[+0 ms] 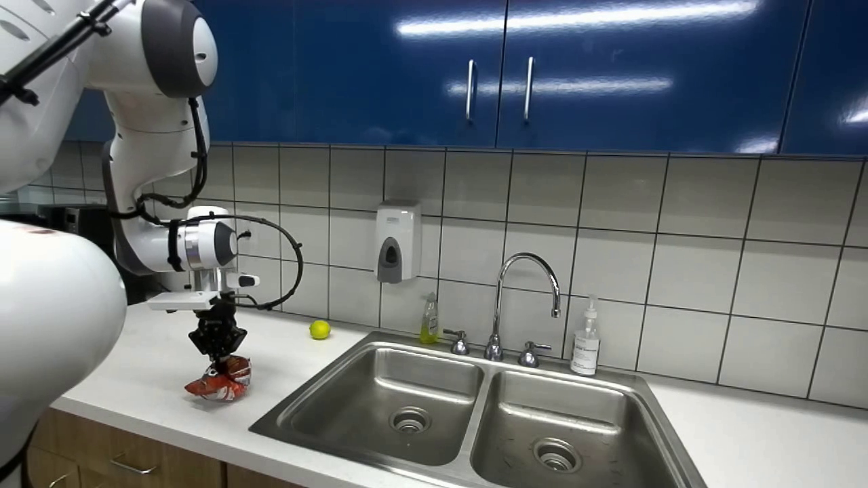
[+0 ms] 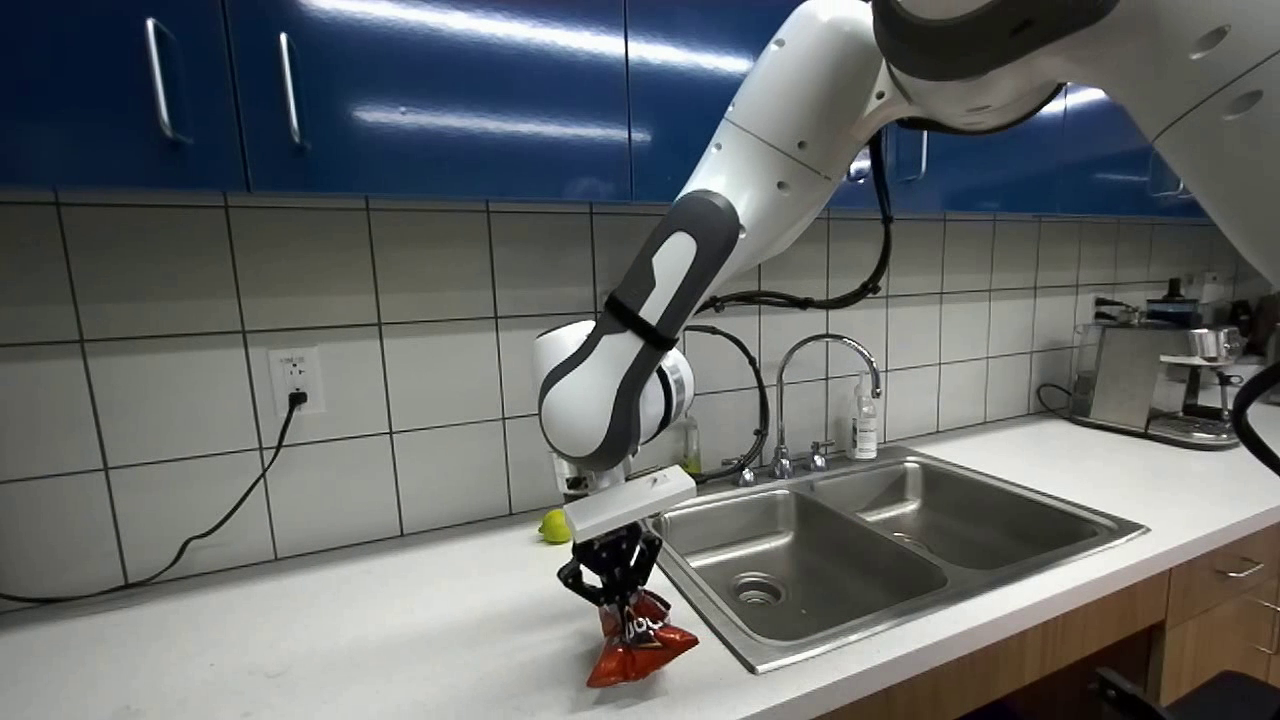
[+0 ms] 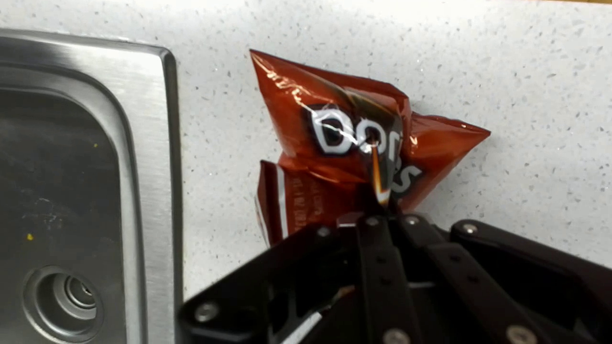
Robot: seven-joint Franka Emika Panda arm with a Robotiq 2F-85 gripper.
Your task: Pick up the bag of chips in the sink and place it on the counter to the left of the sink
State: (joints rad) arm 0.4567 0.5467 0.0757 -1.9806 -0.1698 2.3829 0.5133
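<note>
The bag of chips is red and crumpled, and shows in both exterior views (image 1: 230, 388) (image 2: 640, 655) and in the wrist view (image 3: 291, 110). My gripper (image 1: 220, 364) points down with its fingers closed on the bag's upper middle, also in the wrist view (image 3: 388, 210). The fingertips are partly hidden in the bag's folds. The bag is at or just above the white counter (image 1: 135, 359), left of the sink (image 3: 150, 95); I cannot tell whether it touches. A strip of counter lies between bag and sink rim. Both basins show no bag.
A yellow-green round fruit (image 1: 319, 330) sits near the back wall. A soap bottle (image 1: 429, 324), a tall faucet (image 1: 497, 312) and a white pump bottle (image 1: 585, 349) stand behind the sink. A black cord (image 2: 200, 535) runs along the wall. Blue cabinets (image 1: 393, 81) hang above.
</note>
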